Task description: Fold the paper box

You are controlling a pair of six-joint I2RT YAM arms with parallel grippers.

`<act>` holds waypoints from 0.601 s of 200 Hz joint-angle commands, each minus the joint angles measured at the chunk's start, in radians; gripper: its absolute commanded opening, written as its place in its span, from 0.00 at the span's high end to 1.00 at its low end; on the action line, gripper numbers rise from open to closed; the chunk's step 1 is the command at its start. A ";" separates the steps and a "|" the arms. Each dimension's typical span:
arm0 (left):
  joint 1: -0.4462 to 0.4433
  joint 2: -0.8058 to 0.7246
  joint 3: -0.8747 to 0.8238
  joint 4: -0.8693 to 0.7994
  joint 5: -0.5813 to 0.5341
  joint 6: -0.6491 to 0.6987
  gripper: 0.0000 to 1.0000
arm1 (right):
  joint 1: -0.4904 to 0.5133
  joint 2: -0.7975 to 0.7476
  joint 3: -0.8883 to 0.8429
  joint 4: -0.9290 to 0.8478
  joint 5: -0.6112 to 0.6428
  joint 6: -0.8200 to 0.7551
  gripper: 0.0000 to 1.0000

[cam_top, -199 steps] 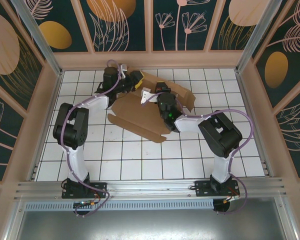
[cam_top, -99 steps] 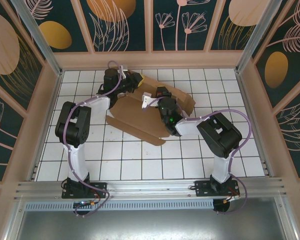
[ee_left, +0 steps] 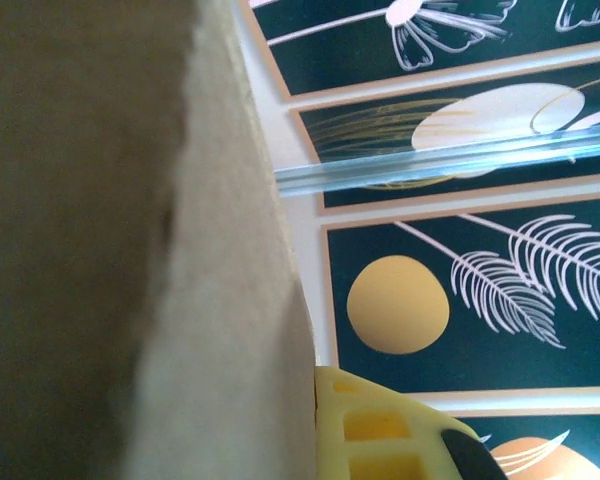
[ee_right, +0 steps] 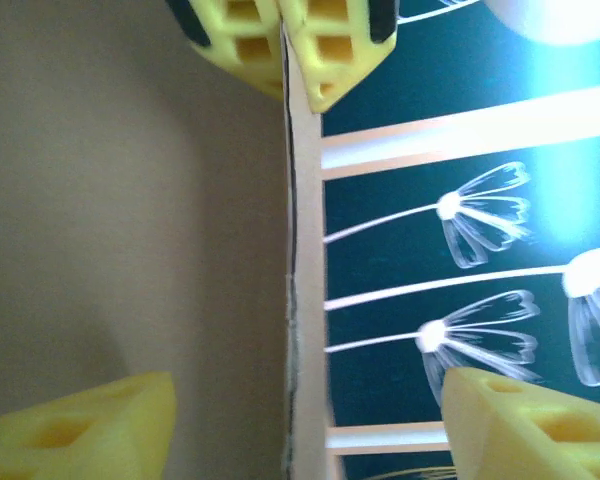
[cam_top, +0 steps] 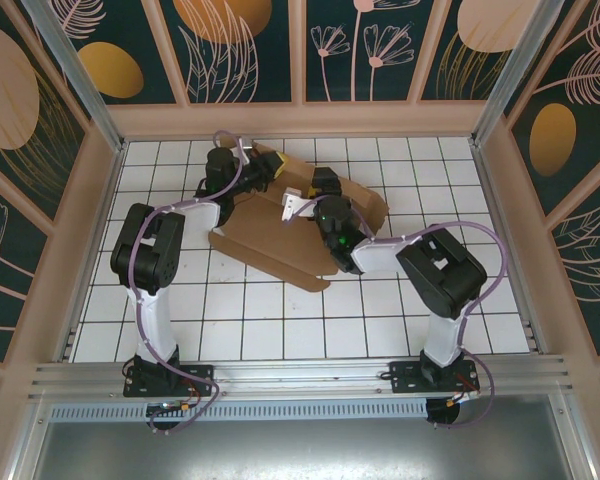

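Left claw (ee_right: pixel 292 80) pinching box (cam_top: pixel 275 235), right claw (ee_right: pixel 300 420) spread

Paper box (cam_top: pixel 270 240) on tiled table (cam_top: pixel 280 310), left end effector (cam_top: pixel 264 169) and right end effector (cam_top: pixel 315 183) at its far flaps

This looks like a robotics lab test cell: two robot arms (cam_top: pixel 145 270) bolted to an aluminium rail (cam_top: pixel 300 375), a white gridded tabletop (cam_top: pixel 280 320), and printed leaf-and-flower wall panels (cam_top: pixel 240 50) boxing it in.
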 commanded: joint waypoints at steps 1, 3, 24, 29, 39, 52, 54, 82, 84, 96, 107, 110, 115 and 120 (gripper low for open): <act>0.016 -0.031 -0.069 0.155 -0.060 -0.032 1.00 | 0.041 -0.190 0.072 -0.359 -0.156 0.377 0.26; 0.016 -0.033 -0.076 0.160 -0.064 -0.033 1.00 | 0.042 -0.206 0.084 -0.397 -0.172 0.413 0.26; 0.017 -0.069 -0.129 0.163 -0.128 -0.032 1.00 | 0.034 -0.324 0.151 -0.589 -0.333 0.800 0.28; 0.017 -0.079 -0.138 0.152 -0.145 -0.029 1.00 | 0.035 -0.347 0.157 -0.618 -0.359 0.873 0.30; 0.017 -0.098 -0.158 0.133 -0.183 -0.020 1.00 | 0.038 -0.387 0.159 -0.677 -0.413 1.011 0.37; 0.016 -0.126 -0.182 0.084 -0.238 -0.018 1.00 | 0.040 -0.422 0.156 -0.747 -0.431 1.216 0.42; 0.017 -0.129 -0.186 0.076 -0.248 -0.019 1.00 | 0.040 -0.427 0.153 -0.759 -0.437 1.240 0.44; 0.003 -0.191 -0.228 -0.027 -0.382 -0.020 1.00 | 0.057 -0.464 0.039 -0.806 -0.546 1.402 0.69; 0.001 -0.198 -0.228 -0.036 -0.396 -0.019 1.00 | 0.059 -0.466 0.030 -0.804 -0.548 1.414 0.70; -0.013 -0.225 -0.228 -0.099 -0.456 -0.011 1.00 | 0.073 -0.470 -0.021 -0.794 -0.540 1.473 0.78; -0.025 -0.240 -0.222 -0.150 -0.497 0.007 1.00 | 0.075 -0.455 -0.058 -0.787 -0.524 1.542 0.81; -0.029 -0.242 -0.216 -0.164 -0.505 0.013 1.00 | 0.075 -0.445 -0.063 -0.793 -0.516 1.557 0.82; -0.035 -0.244 -0.205 -0.185 -0.516 0.021 1.00 | 0.075 -0.421 -0.061 -0.814 -0.500 1.582 0.83; -0.041 -0.246 -0.196 -0.208 -0.525 0.028 1.00 | 0.075 -0.397 -0.054 -0.840 -0.485 1.603 0.85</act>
